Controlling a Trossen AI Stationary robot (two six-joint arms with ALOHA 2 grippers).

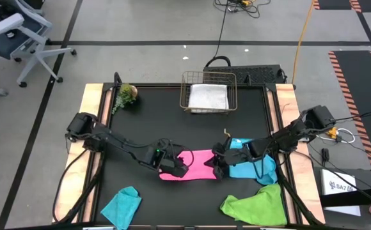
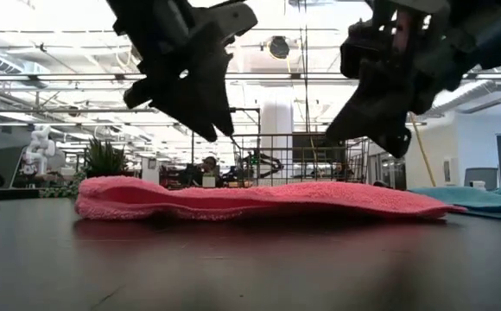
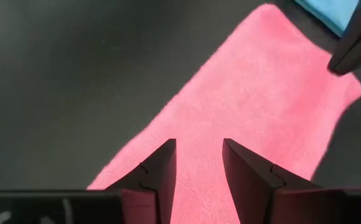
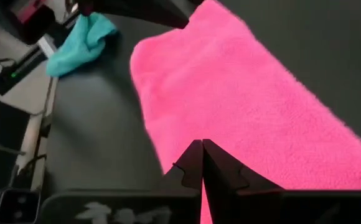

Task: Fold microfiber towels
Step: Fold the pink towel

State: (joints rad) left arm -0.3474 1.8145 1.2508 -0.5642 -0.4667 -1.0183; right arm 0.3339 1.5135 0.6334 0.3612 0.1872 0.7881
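The hot pink towel (image 1: 195, 166) lies flat on the black table as a long folded strip (image 2: 259, 200). My left gripper (image 1: 180, 168) hangs open just above the strip's left end; in its wrist view the pink cloth (image 3: 255, 93) shows through the gap between the fingers (image 3: 199, 149). My right gripper (image 1: 219, 167) hangs shut above the strip's right end (image 4: 202, 144). In the low view both grippers (image 2: 220, 130) (image 2: 397, 142) stand clear of the cloth and hold nothing.
A sky blue towel (image 1: 252, 163) lies crumpled right of the pink one, under my right arm. A teal towel (image 1: 123, 206) and a lime green towel (image 1: 259, 204) lie at the near edge. A wire basket (image 1: 209, 75) holding a white towel (image 1: 208, 97) and a small plant (image 1: 126, 94) stand at the far side.
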